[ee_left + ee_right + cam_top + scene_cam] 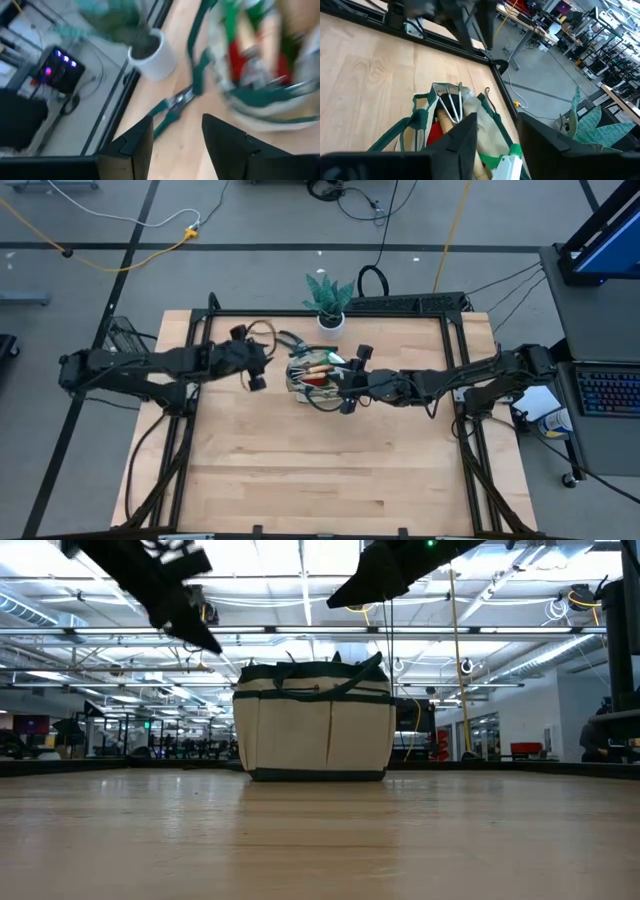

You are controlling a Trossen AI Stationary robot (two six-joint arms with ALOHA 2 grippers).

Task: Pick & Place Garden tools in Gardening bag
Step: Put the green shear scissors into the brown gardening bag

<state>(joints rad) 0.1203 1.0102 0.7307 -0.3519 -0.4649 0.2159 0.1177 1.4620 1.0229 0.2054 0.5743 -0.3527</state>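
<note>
The beige gardening bag with dark green trim stands upright on its base at the middle of the table's far half, and shows in the low view. Inside it are rake tines, a red glove, a wooden handle and the green spray bottle. Dark pruning shears lie flat on the table between the bag and the white pot. My left gripper is open and empty, above the table just left of the bag. My right gripper is open and empty, above the bag's right rim.
A potted green plant in a white pot stands at the table's far edge behind the bag. A black frame rail runs along the far edge. The near half of the table is bare wood.
</note>
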